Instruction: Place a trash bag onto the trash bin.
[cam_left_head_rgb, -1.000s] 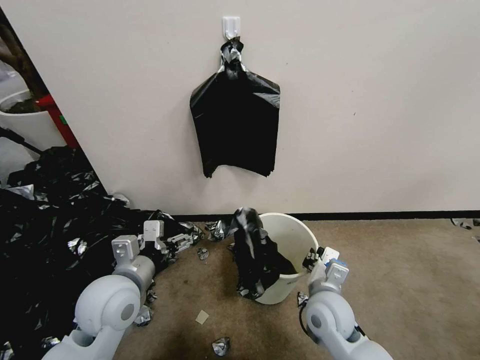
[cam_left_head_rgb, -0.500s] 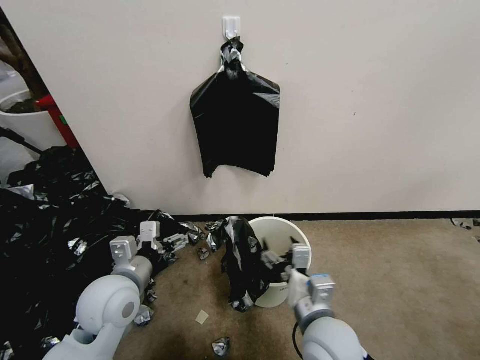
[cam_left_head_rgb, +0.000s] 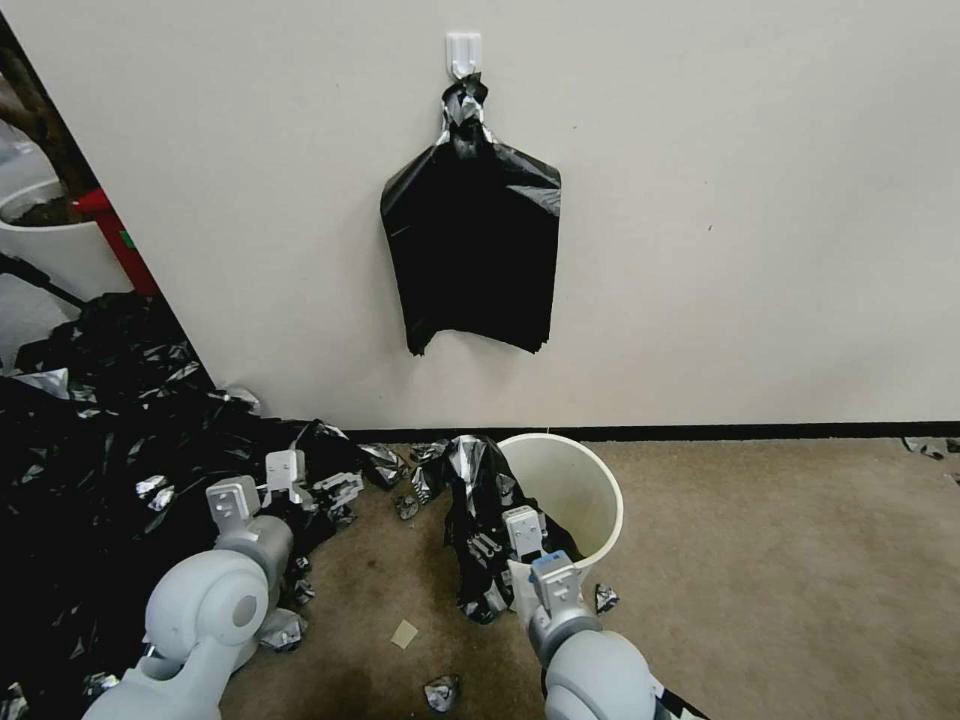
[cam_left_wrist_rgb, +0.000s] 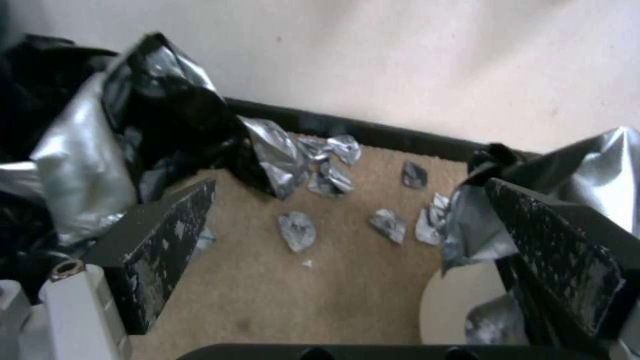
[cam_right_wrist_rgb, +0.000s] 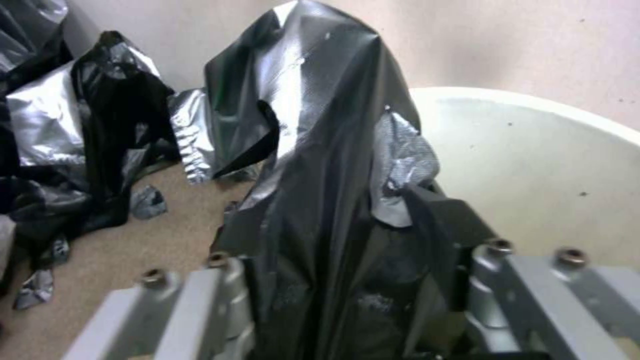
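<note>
- Your trash bin (cam_left_head_rgb: 580, 490) stands on the tan carpet (cam_left_head_rgb: 780, 580) close to the white wall (cam_left_head_rgb: 750, 200), its open mouth tipped toward you.
- The trash bag (cam_left_head_rgb: 485, 520), glossy black with silvery creases, drapes over the bin's left rim and hangs down the outside to the carpet. Part of it lies inside the bin at the near side.
- Your right gripper (cam_left_head_rgb: 510, 540) is at the bin's near-left rim, against the bag. In the right wrist view the bag (cam_right_wrist_rgb: 320, 190) runs up between the gripper's (cam_right_wrist_rgb: 347, 280) fingers, which are closing on the film but not yet pinching it. The bin's cream inner wall (cam_right_wrist_rgb: 533, 170) sits just beside the bag there.
- Your left gripper (cam_left_head_rgb: 320, 490) hangs low over the carpet to the left of the bin, apart from the bag. In the left wrist view its (cam_left_wrist_rgb: 347, 235) two dark fingers (cam_left_wrist_rgb: 167, 235) are spread wide with nothing between them but carpet and small scraps.
- A big heap of black film (cam_left_head_rgb: 90, 440) with silver scraps covers the floor on your left, next to the left arm.
- Small crumpled foil scraps (cam_left_head_rgb: 442, 692) lie scattered on the carpet around the bin.
- A flat sheaf of black bags (cam_left_head_rgb: 472, 250) hangs from a white hook (cam_left_head_rgb: 462, 52) on the wall above the bin.
- A larger white pot (cam_left_head_rgb: 50, 240) stands at the far left edge, beyond the heap.
</note>
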